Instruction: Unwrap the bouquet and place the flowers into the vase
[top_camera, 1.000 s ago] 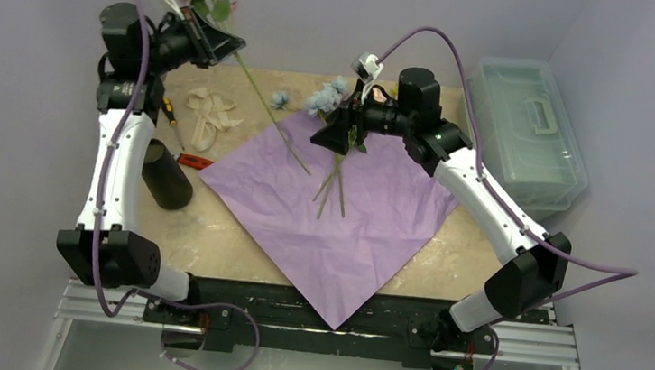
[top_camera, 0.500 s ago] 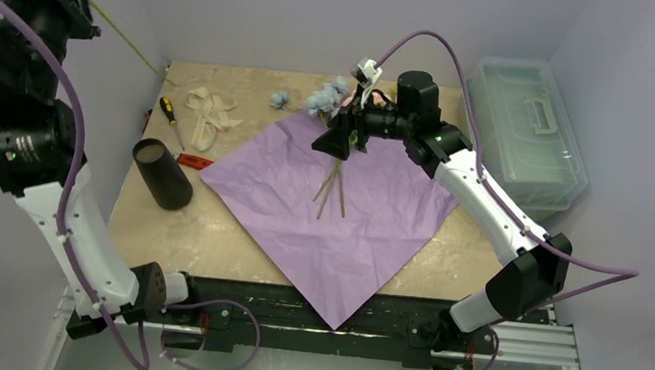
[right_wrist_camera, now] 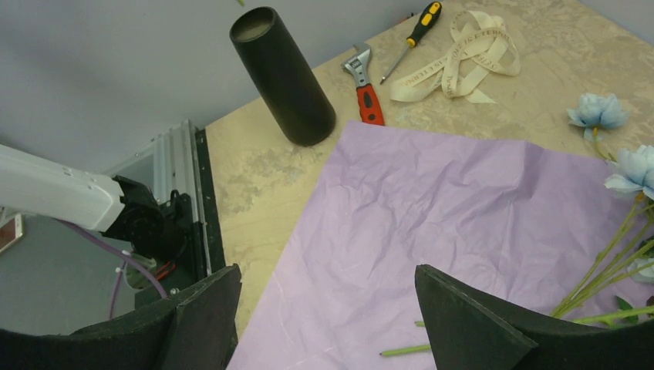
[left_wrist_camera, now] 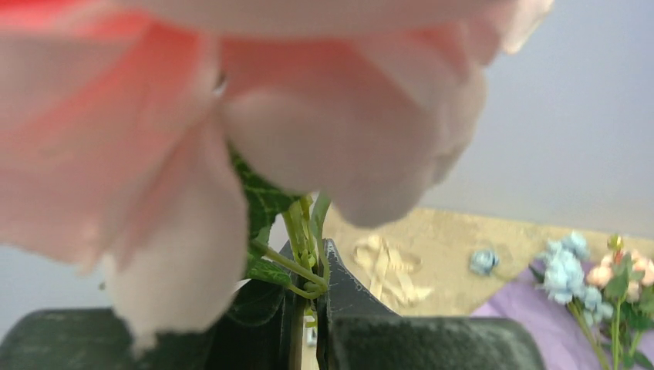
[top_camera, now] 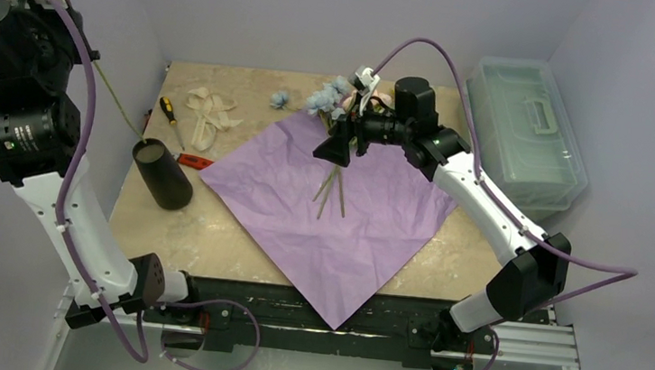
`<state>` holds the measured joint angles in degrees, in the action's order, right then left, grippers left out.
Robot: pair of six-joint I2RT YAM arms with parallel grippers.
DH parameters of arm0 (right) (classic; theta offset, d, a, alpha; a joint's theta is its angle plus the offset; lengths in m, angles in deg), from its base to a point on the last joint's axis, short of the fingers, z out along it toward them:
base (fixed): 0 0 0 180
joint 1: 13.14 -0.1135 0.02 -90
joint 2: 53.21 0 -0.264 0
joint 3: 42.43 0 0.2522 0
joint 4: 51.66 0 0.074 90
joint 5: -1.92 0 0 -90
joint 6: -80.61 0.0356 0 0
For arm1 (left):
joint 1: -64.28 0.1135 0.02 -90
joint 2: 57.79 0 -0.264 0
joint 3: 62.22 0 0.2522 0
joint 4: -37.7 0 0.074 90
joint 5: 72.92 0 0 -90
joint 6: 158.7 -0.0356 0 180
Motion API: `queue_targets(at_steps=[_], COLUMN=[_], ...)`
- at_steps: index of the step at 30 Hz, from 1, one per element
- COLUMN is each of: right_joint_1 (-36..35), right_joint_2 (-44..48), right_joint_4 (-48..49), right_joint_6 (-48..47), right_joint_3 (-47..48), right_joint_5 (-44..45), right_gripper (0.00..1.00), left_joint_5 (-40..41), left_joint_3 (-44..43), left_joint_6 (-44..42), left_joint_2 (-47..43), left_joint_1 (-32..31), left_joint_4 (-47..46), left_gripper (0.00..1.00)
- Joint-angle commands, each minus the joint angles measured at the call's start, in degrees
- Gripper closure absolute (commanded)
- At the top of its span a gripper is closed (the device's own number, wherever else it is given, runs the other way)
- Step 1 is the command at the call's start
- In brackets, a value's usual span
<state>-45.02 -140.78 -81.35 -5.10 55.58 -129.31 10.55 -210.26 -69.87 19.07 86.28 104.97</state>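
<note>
pink rose (left_wrist_camera: 231, 116), stem pinched in the closed left gripper (left_wrist_camera: 310, 285), now hangs high at the left, reaching toward the dark vase (top_camera: 162, 174); the right gripper (right_wrist_camera: 328, 285), spread wider, hovers empty over the other flowers (top_camera: 332, 102) on lilac paper (top_camera: 302, 219).

Left arm (top_camera: 68, 205), mine: reared up tall at the left side, wrist at the very top.
Left hand (left_wrist_camera: 308, 287): jaws pinched tight on a stem (left_wrist_camera: 299, 231).
Right arm (top_camera: 485, 200): stretched forward and inward.
Right hand (right_wrist_camera: 328, 312): jaws spread wide, pointing left.
</note>
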Motion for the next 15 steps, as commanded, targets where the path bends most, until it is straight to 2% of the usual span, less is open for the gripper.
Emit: queue_targets(at_steps=[1,6,12,15], right_joint_1=[-0.14,-0.09,-0.03,-0.07], right_joint_2=[2.82,3.39,4.22,4.54], right_joint_4=[0.52,0.23,1.03,0.92], right_joint_6=[-2.33,-3.06,-2.46,-2.53], right_joint_3=[-0.36,-1.19,-2.83,-3.11], right_joint_5=[0.19,0.43,0.58,0.9], right_gripper=[0.13,0.12,0.12,0.12], left_joint_5=[1.58,1.55,-0.23,-0.77], left_joint_3=[3.29,10.51,24.95,29.42], left_joint_6=[-1.18,-1.42,-0.19,-0.38], left_joint_2=[-1.1,-2.03,-5.06,-4.52], left_joint_1=[0.1,0.09,0.13,0.1], left_joint_4=[4.14,3.44,-6.38,-9.01], left_gripper=[1.0,1.0,1.0,1.0])
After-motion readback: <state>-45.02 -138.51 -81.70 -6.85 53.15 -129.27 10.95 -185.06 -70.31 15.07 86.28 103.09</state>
